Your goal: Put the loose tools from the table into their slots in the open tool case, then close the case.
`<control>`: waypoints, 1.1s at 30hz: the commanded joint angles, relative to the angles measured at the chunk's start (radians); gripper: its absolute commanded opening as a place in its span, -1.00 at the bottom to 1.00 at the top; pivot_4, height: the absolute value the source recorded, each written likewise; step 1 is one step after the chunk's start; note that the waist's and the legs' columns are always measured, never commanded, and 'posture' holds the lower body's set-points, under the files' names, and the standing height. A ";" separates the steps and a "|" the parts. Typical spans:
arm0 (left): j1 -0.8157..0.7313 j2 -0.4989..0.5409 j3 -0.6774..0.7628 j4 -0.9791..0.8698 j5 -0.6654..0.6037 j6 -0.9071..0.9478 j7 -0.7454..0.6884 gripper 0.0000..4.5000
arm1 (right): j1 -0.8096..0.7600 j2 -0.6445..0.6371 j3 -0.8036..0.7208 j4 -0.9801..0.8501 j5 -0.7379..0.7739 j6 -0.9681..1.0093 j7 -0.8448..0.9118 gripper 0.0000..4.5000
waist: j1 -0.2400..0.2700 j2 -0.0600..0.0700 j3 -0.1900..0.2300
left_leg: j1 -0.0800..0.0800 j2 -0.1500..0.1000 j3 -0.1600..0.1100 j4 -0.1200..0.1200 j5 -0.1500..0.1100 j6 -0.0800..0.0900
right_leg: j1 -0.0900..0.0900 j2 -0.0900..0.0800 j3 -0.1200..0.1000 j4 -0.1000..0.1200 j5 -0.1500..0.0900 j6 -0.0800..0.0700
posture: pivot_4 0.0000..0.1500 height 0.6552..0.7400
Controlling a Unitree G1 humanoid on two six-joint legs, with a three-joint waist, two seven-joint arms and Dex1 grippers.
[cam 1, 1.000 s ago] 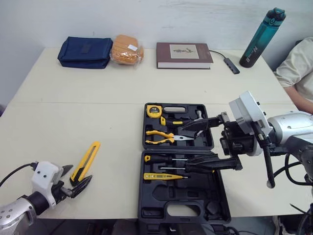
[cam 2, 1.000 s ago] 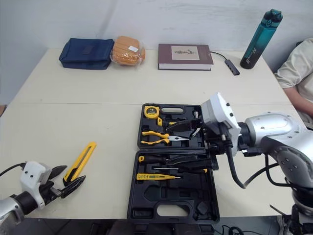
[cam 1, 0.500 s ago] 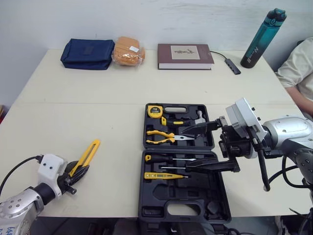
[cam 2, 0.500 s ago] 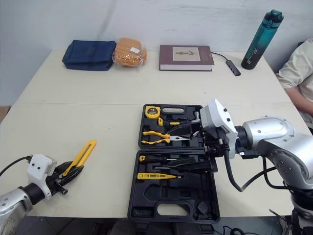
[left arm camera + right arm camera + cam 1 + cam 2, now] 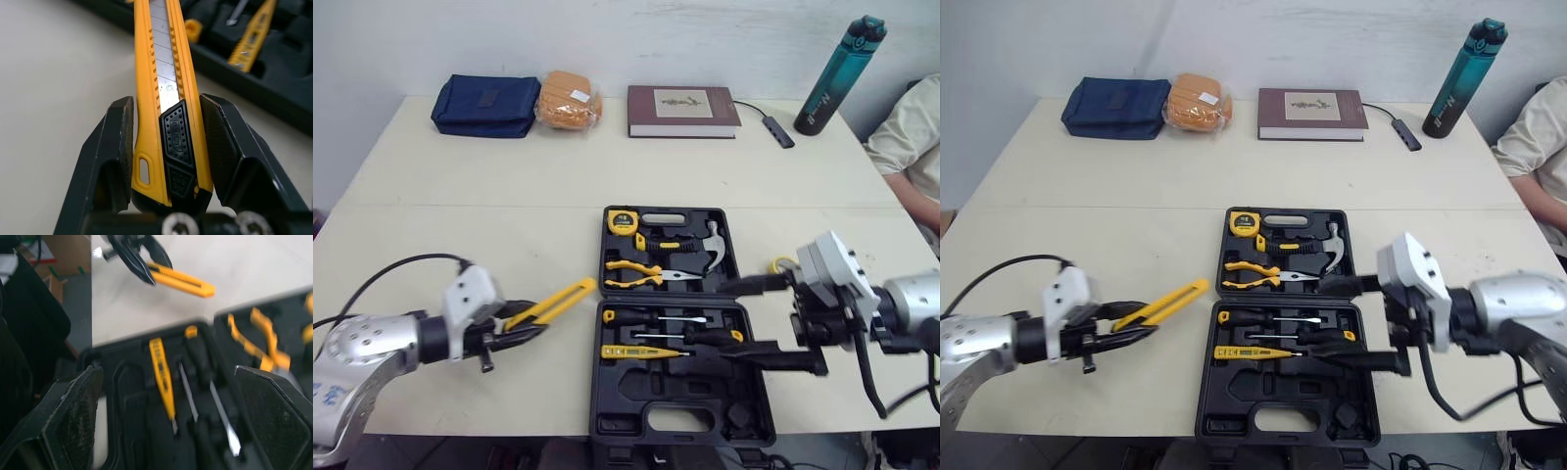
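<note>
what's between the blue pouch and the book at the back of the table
An orange packet, close against the blue pouch; bare table separates it from the book. Both eye views show it.

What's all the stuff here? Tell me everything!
Table: one, cream.
Tool case: one, black, open, centre.
Tape measure: one, yellow, case's far half.
Pliers: one, yellow-handled, far half.
Hammer: one, silver-headed, far half.
Screwdrivers: two, black-handled, near half.
Tester: one, yellow, near half.
Utility knife: one, yellow, held left of case.
Pouch: one, blue, far left.
Packet: one, orange, beside pouch.
Book: one, maroon, far centre.
Bottle: one, teal, far right.
Adapter: one, dark, beside bottle.
Person's sleeve: one, beige, right edge.
Left end effector: black, shut on knife.
Right end effector: black, open over case.
</note>
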 commanded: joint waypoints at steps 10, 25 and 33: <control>-0.391 -0.108 -0.507 -0.022 0.094 0.064 -0.071 -0.40 | 0.365 0.023 -0.311 -0.146 -0.010 0.051 0.004 1.00 | 0.015 -0.001 0.001 | 0.001 0.001 0.002 0.001 0.001 -0.002 | 0.000 0.007 0.005 0.000 0.001 0.001 | 1.00 1.00; -0.546 -0.277 -0.789 -0.009 0.222 0.196 0.026 -0.40 | 0.544 0.074 -0.366 -0.155 -0.086 0.010 0.013 1.00 | 0.017 -0.002 0.001 | 0.001 0.001 0.003 0.004 0.001 -0.002 | 0.000 0.008 0.008 0.002 0.001 0.002 | 1.00 1.00; -0.526 -0.303 -0.832 -0.024 0.240 0.248 0.052 -0.40 | 0.561 0.083 -0.378 -0.155 -0.095 0.006 0.012 1.00 | 0.016 -0.002 0.001 | 0.001 0.001 0.003 0.004 0.001 -0.002 | 0.000 0.008 0.008 0.003 0.001 0.002 | 1.00 1.00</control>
